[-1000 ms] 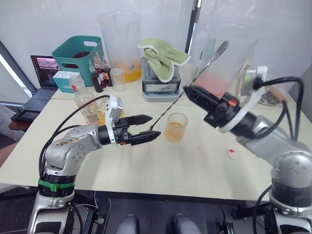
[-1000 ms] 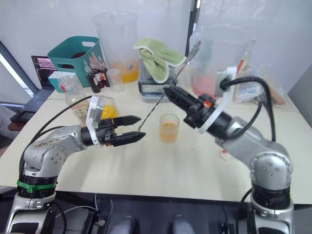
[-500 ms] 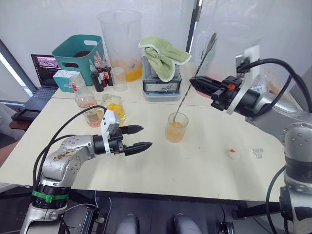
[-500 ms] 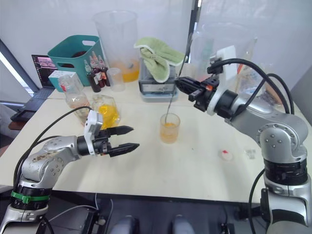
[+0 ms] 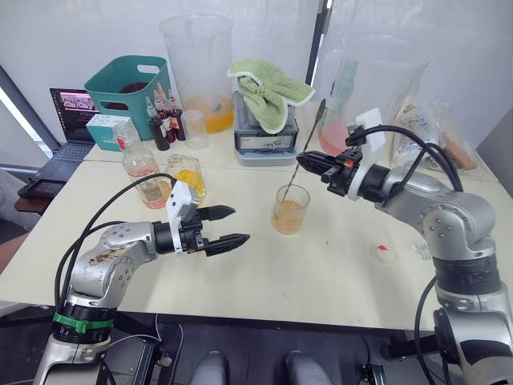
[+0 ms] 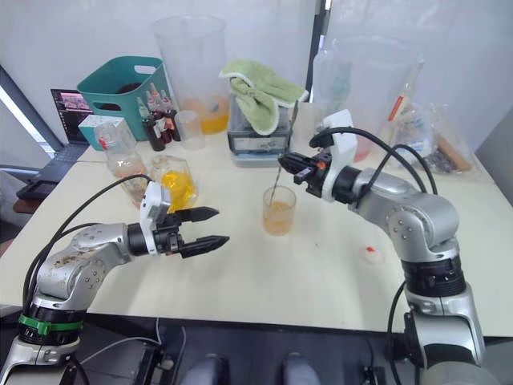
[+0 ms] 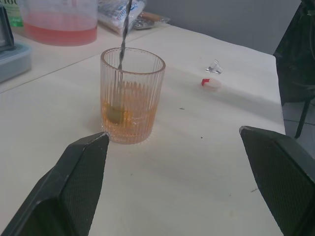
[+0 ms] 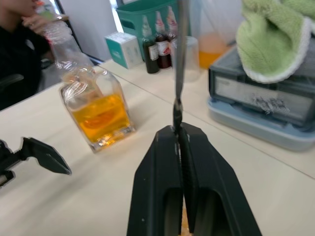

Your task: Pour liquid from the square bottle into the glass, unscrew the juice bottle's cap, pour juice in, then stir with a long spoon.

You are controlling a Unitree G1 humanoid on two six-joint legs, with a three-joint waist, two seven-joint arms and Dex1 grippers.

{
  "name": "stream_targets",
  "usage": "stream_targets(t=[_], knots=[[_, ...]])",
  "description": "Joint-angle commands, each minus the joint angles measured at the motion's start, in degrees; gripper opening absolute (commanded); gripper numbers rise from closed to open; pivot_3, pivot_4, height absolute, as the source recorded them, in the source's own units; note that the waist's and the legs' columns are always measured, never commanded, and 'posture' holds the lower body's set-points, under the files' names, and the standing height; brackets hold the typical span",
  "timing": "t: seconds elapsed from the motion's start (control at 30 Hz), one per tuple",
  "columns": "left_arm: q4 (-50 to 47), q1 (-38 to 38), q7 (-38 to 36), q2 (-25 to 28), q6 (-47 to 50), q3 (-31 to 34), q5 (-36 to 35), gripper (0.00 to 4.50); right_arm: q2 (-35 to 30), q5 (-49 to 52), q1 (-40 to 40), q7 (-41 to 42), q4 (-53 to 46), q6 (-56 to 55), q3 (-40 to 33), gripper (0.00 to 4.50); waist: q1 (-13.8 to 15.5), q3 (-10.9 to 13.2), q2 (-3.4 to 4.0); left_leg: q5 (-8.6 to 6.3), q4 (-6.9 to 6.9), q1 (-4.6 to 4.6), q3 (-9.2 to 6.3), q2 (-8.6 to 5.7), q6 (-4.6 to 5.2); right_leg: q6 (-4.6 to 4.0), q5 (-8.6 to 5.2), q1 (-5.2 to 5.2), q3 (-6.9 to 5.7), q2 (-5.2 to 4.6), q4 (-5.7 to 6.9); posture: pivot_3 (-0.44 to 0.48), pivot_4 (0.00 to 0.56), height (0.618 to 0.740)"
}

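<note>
The ribbed glass [image 5: 289, 208] stands mid-table, over half full of orange liquid. My right gripper [image 5: 309, 160] is shut on the long spoon [image 5: 314, 132], just above and behind the glass. The spoon slants down, and its bowl sits in the liquid [image 7: 114, 114]. My left gripper [image 5: 240, 224] hovers open to the left of the glass, holding nothing. Further left stand the square bottle [image 5: 189, 175] with yellow liquid and the round juice bottle [image 5: 141, 164] with pink liquid. A red and white cap [image 5: 385, 254] lies on the table to the right.
Along the back stand a teal basket [image 5: 128, 84], small dark bottles [image 5: 164, 120], a tall clear pitcher [image 5: 199, 64], a green towel [image 5: 268, 92] on a grey box and a pitcher of pink liquid [image 5: 341, 136]. A laptop [image 5: 68, 128] is far left. A person [image 8: 19, 54] sits beyond the bottles.
My left gripper has come down a little. My right gripper has swung the spoon more upright and lowered its bowl into the glass.
</note>
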Motion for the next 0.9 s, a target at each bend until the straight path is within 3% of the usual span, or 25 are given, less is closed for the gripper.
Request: stream_targets(t=[0.03,0.37,0.63,0.9], knots=[[-1.0,-0.9,-0.4,0.1,-1.1,0.1,-0.2,4.49,-1.6,-6.3,-2.0,3.6,0.1,-4.3,0.2,0.00,0.1,0.0,0.00,0.00,0.00,0.00,-0.01,0.00,0.00,0.00,0.00,0.00,-0.01,0.00,0.02,0.000,0.150,0.740],[-1.6,-0.3,-0.6,0.4,-0.9,0.3,-0.7,4.49,-6.1,-4.7,-3.0,8.3,-6.6,3.3,-3.6,0.00,0.2,0.0,0.00,0.00,0.00,-0.02,-0.04,-0.04,0.00,0.00,0.01,0.00,-0.03,-0.04,0.04,0.000,0.150,0.740],[-2.1,-0.2,-0.3,0.3,-0.8,0.4,-0.8,4.49,-3.9,-1.7,-4.9,6.8,-9.8,10.4,-4.6,0.00,0.0,0.0,0.00,0.00,0.00,0.00,-0.06,-0.03,0.00,0.00,0.01,0.00,-0.05,-0.03,0.09,0.000,0.150,0.740],[-1.9,-0.2,-0.3,0.5,-0.9,0.7,-0.7,4.49,-3.0,-3.7,-6.7,6.5,-8.0,9.8,-5.0,0.00,0.0,0.0,0.00,0.00,0.01,-0.01,-0.06,-0.06,0.00,0.00,0.01,-0.03,-0.05,-0.05,0.17,0.000,0.150,0.740]])
